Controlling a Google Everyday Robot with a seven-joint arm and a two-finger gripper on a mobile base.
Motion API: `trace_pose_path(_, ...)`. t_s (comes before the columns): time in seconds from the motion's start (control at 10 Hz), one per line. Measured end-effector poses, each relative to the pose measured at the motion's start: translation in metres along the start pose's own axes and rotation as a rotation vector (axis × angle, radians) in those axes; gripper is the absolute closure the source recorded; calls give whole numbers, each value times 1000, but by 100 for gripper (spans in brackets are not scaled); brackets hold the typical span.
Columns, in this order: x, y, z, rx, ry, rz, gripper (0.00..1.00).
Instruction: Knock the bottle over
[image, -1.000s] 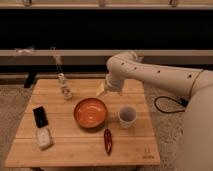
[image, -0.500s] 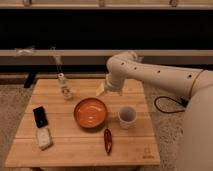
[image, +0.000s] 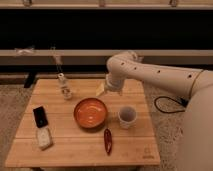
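Note:
The bottle (image: 64, 86) is small, slim and pale, and stands upright at the back left of the wooden table (image: 75, 150). My white arm (image: 150, 75) reaches in from the right and bends down over the back middle of the table. The gripper (image: 103, 90) at its end hangs well above the table, just behind the orange bowl (image: 90, 112). It is to the right of the bottle, with a clear gap between them.
A white cup (image: 127, 116) stands right of the bowl and a red chili (image: 107, 141) lies in front of it. A black flat object (image: 40, 116) and a whitish packet (image: 44, 137) lie at the left. A dark shelf runs behind the table.

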Motion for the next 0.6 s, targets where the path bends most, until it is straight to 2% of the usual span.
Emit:
trace_pose_path(0.4, 1, -1, -1, 1, 1, -5, 20)
trace_pose_path(0.5, 5, 0, -2, 3, -2, -23, 20)
trace_pose_path(0.6, 19, 0, -1, 6, -6, -64, 20)
